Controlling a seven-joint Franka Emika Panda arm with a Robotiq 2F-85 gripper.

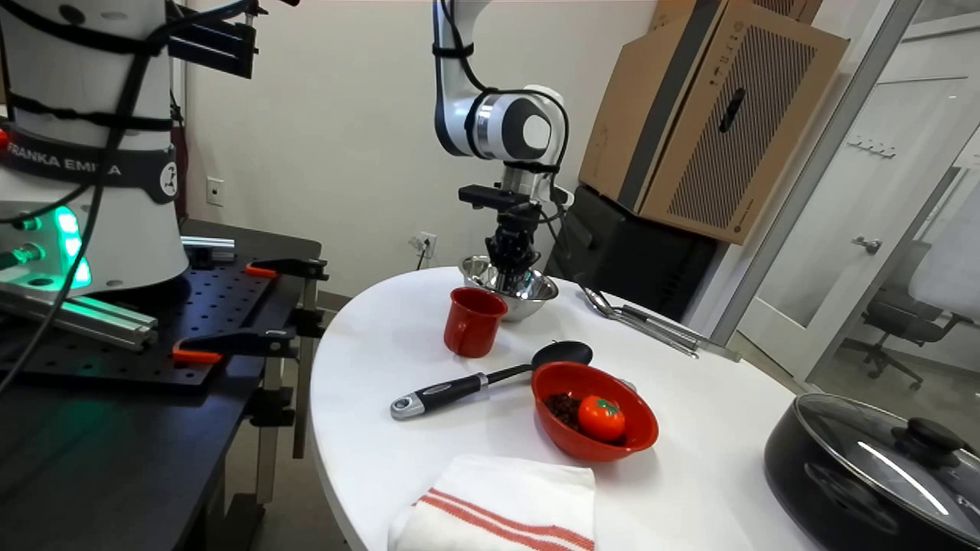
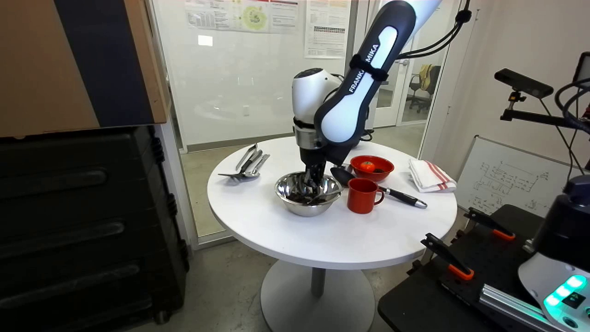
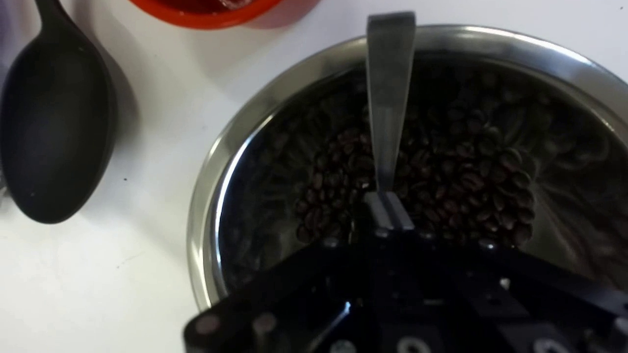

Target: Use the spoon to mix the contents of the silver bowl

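Note:
The silver bowl (image 1: 528,308) stands on the white table and also shows in an exterior view (image 2: 306,210) and the wrist view (image 3: 205,235). Dark brown beans (image 3: 461,191) lie in its bottom. My gripper (image 3: 388,211) points down inside the bowl, low over the beans, in both exterior views (image 1: 508,282) (image 2: 314,186). Its pale fingertips are closed together on the slim silver spoon (image 3: 390,83). The spoon's handle slants out toward the bowl's rim, also in an exterior view (image 2: 329,194). The spoon's head is hidden under the fingers.
A red cup (image 1: 475,325) stands close beside the bowl. The black-handled spoon (image 1: 563,352) and a red bowl (image 1: 553,425) with a tomato lie beyond it. Metal utensils (image 1: 651,325), a folded towel (image 1: 498,497) and a lidded black pan (image 1: 834,467) are on the table.

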